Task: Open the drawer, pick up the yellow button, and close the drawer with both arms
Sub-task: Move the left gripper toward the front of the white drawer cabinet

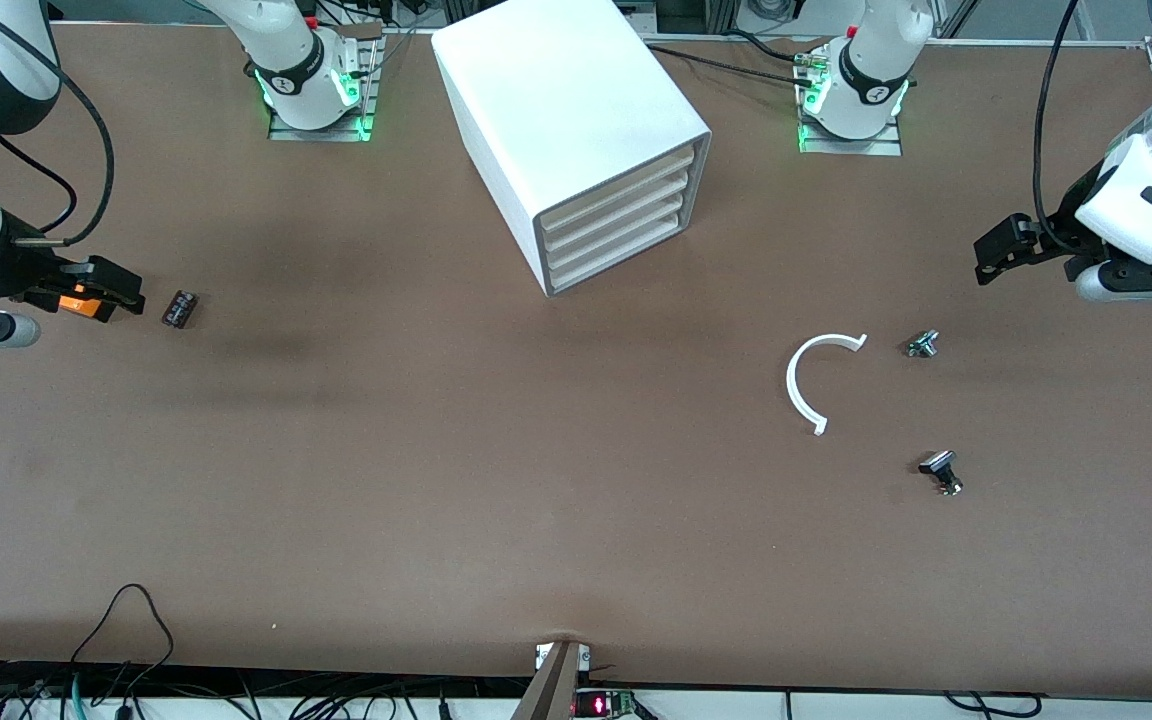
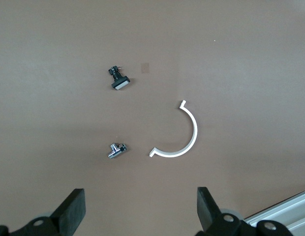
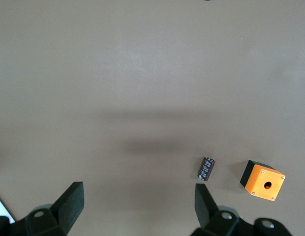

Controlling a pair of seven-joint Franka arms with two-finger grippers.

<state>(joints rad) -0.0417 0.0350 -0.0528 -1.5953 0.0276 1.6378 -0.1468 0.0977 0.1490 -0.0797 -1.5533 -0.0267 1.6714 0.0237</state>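
The white cabinet [image 1: 576, 110] stands mid-table near the arms' bases, its four white drawers [image 1: 616, 220] all pushed in. The button is out of view. My left gripper [image 1: 994, 258] [image 2: 141, 204] hangs open over the left arm's end of the table, with nothing between its fingers. My right gripper [image 1: 121, 290] [image 3: 139, 199] hangs open over the right arm's end, high above an orange box with a hole [image 1: 81, 303] [image 3: 263, 180], and it too holds nothing.
A small black cylinder with white print lies beside the orange box. Toward the left arm's end lie a white half ring [image 1: 806, 385] [image 2: 184, 137], a small metal part [image 1: 922, 344] [image 2: 116, 150] and a black-capped part [image 1: 941, 470] [image 2: 119, 78].
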